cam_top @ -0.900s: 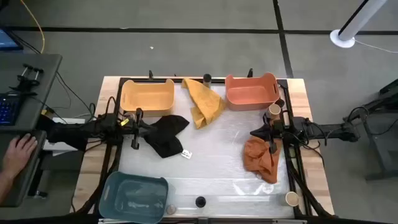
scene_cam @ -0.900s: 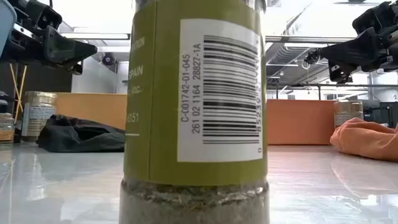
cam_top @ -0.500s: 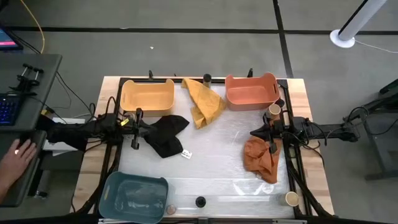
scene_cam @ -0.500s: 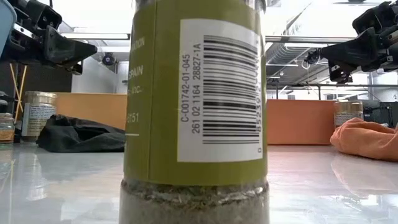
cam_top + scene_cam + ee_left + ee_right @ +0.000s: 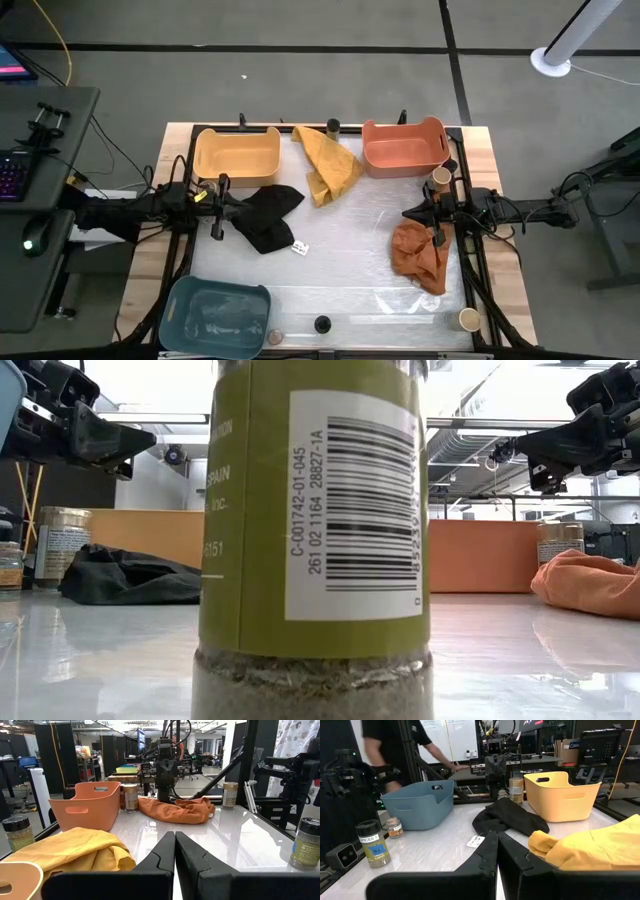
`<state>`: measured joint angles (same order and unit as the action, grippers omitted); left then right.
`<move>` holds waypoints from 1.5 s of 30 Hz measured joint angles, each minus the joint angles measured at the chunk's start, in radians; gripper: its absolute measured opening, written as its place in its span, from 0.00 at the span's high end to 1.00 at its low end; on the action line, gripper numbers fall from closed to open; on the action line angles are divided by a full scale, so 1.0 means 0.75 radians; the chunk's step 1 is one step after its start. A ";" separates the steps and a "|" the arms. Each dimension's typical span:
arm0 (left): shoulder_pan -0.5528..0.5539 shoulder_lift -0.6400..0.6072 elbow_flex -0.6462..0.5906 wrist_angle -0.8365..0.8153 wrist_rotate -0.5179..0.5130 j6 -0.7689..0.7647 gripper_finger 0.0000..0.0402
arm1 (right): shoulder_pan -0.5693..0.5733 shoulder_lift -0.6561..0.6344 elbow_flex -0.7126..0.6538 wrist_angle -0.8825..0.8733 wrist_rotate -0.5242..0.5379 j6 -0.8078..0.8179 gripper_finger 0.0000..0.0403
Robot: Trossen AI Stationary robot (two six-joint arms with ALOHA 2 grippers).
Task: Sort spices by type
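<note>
Spice jars stand scattered on the table: a black-topped one [image 5: 333, 126] at the far edge, a tan-topped one [image 5: 440, 177] beside the orange bin [image 5: 404, 147], another tan one [image 5: 469, 319] at the near right corner, a black-topped one [image 5: 322, 324] and a small brown one [image 5: 274, 338] at the near edge. My left gripper [image 5: 232, 203] is shut and hangs level by the black cloth [image 5: 268, 215]. My right gripper [image 5: 407, 213] is shut, level, above the orange cloth [image 5: 418, 255]. The two point at each other across the table.
A yellow bin [image 5: 237, 155] sits at the far left, a blue bin [image 5: 215, 315] at the near left. A yellow cloth [image 5: 327, 160] lies between the far bins. One more jar [image 5: 516, 790] stands by the yellow bin. The near-edge jar [image 5: 315, 540] fills the low view.
A person's hand on the desk left of the table has drawn out of view. Both grippers and all the things on the table have kept still.
</note>
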<state>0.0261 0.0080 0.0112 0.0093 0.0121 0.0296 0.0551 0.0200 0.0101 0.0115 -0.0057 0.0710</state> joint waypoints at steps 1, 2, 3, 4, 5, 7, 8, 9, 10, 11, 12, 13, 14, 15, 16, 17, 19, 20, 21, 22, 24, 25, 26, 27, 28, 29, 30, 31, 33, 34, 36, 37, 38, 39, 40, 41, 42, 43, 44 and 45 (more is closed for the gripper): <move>0.000 0.000 0.000 0.000 0.000 0.000 1.00 | -0.001 0.000 0.000 0.000 0.000 0.000 1.00; 0.000 0.000 0.000 0.000 0.000 0.000 1.00 | 0.000 0.001 0.000 0.000 0.000 0.000 1.00; 0.000 0.000 0.000 0.000 0.000 0.000 1.00 | 0.000 0.000 0.000 0.000 0.000 0.000 1.00; 0.000 0.000 0.000 0.000 0.000 0.000 1.00 | 0.000 0.000 0.000 0.000 0.000 0.000 1.00; 0.000 0.000 0.000 0.000 0.000 0.000 1.00 | 0.000 0.000 0.000 0.000 0.000 0.000 1.00; 0.000 0.000 0.000 0.000 0.000 0.000 1.00 | 0.000 0.000 0.000 0.000 0.000 0.000 1.00; 0.000 0.000 0.000 0.000 0.000 0.000 1.00 | 0.000 0.000 0.000 0.000 0.000 0.000 1.00; 0.000 0.000 0.000 0.000 0.000 0.000 1.00 | 0.000 0.000 0.000 0.000 0.000 0.000 1.00; 0.000 0.000 0.000 0.000 0.000 0.000 1.00 | 0.000 0.000 0.000 0.000 0.000 0.000 1.00; 0.000 0.000 0.000 0.000 0.000 0.000 1.00 | -0.001 0.001 -0.001 0.000 0.000 0.000 1.00; 0.000 0.000 0.000 0.000 0.000 0.000 1.00 | 0.000 0.000 0.000 0.000 0.000 0.000 1.00; 0.000 0.000 0.000 0.000 0.000 0.000 1.00 | 0.000 0.000 0.000 0.000 0.000 0.000 1.00; 0.000 0.000 0.000 0.000 0.000 0.000 1.00 | 0.000 0.000 0.000 0.000 0.000 0.000 1.00; 0.000 0.000 0.000 0.000 0.000 0.000 1.00 | 0.000 0.001 0.000 0.000 0.000 0.000 1.00; 0.000 0.000 0.000 0.000 0.000 0.000 1.00 | 0.000 0.000 0.000 0.000 0.000 0.000 1.00; 0.000 0.000 0.000 0.000 0.000 0.000 1.00 | 0.000 0.000 0.000 0.000 0.000 0.000 1.00; 0.000 0.000 0.000 0.000 0.000 0.000 1.00 | -0.001 0.001 0.000 0.000 0.000 0.000 1.00; 0.000 0.000 0.000 0.000 0.000 0.000 1.00 | 0.000 0.001 0.000 0.000 0.000 0.000 1.00; 0.000 0.000 0.000 0.000 0.000 0.000 1.00 | 0.000 0.000 0.000 0.000 0.000 0.000 1.00; 0.000 0.000 0.000 0.000 0.000 0.000 1.00 | 0.000 0.000 0.000 0.000 0.000 0.000 1.00; 0.000 0.000 0.000 0.000 0.000 0.000 1.00 | 0.000 0.000 -0.001 0.000 0.000 0.000 1.00; 0.000 0.000 0.000 0.000 0.000 0.000 1.00 | -0.001 0.000 0.000 0.000 0.000 0.000 1.00; 0.000 0.000 0.000 0.000 0.000 0.000 1.00 | 0.000 0.000 0.000 0.000 0.000 0.000 1.00; 0.000 0.000 0.000 0.000 0.000 0.000 1.00 | 0.000 0.000 0.000 0.000 0.000 0.000 1.00; 0.000 0.000 0.000 0.000 0.000 0.000 1.00 | 0.000 0.000 0.000 0.000 0.000 0.000 1.00; 0.000 0.000 0.000 0.000 0.000 0.000 1.00 | 0.000 0.001 -0.001 0.000 0.000 0.000 1.00; 0.000 0.000 0.000 0.000 0.000 0.000 1.00 | 0.000 0.000 0.000 0.000 0.000 0.000 1.00; 0.000 0.000 0.000 0.000 0.000 0.000 1.00 | 0.000 0.000 0.000 0.000 0.000 0.000 1.00; 0.000 0.000 0.000 0.011 -0.004 0.002 1.00 | 0.000 0.000 0.000 0.000 0.000 0.000 1.00; 0.000 0.002 0.000 0.032 -0.023 0.008 1.00 | 0.000 0.001 0.000 0.000 0.000 0.000 1.00; 0.000 0.006 0.000 0.061 -0.039 -0.018 1.00 | 0.000 0.000 0.000 0.000 0.000 0.000 1.00; -0.002 0.007 0.000 0.080 -0.026 -0.062 1.00 | 0.000 0.001 0.000 0.000 0.000 0.000 1.00; -0.004 0.007 0.000 0.111 0.002 -0.127 1.00 | -0.001 0.001 0.000 0.000 0.000 0.000 1.00; -0.005 0.006 0.004 0.141 0.048 -0.216 1.00 | 0.000 0.001 0.000 0.000 0.000 0.000 1.00; -0.005 0.007 0.012 0.189 0.087 -0.311 1.00 | 0.000 0.001 0.000 0.000 0.000 0.000 1.00; -0.005 0.012 0.014 0.275 0.084 -0.417 1.00 | 0.000 0.001 0.000 0.000 0.000 0.000 1.00; -0.005 0.026 0.016 0.366 0.032 -0.521 1.00 | 0.000 0.001 -0.001 0.000 0.000 0.000 1.00; -0.003 0.051 0.020 0.453 -0.059 -0.613 1.00 | 0.000 0.000 0.000 0.000 0.000 0.000 1.00; 0.002 0.077 0.020 0.521 -0.150 -0.693 1.00 | 0.000 0.000 0.000 0.000 0.000 0.000 1.00; 0.003 0.112 0.018 0.591 -0.224 -0.744 1.00 | 0.000 0.002 0.000 0.000 0.000 0.000 1.00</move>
<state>0.0284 0.0919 0.0250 0.4525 -0.1557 -0.5285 0.0548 0.0213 0.0098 0.0114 -0.0055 0.0711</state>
